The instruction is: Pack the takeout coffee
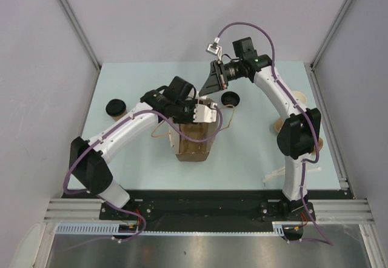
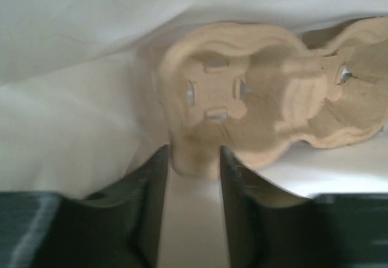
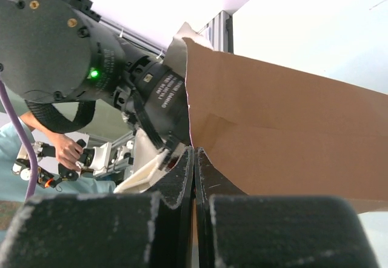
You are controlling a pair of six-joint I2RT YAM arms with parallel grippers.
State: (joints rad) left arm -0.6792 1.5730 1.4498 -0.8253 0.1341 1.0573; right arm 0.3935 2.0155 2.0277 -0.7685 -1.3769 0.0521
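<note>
Top external, left arm (image 1: 130,128) over paper bag (image 1: 195,150), takeout coffee (image 1: 115,107) far left

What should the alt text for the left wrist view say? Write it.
A brown moulded-pulp two-cup carrier tray lies on a white bag lining, with one end between the parted dark fingers of the left tool.

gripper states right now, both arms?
left gripper: open, end of the carrier tray between its jaws.
right gripper: shut on the paper bag edge.
</note>
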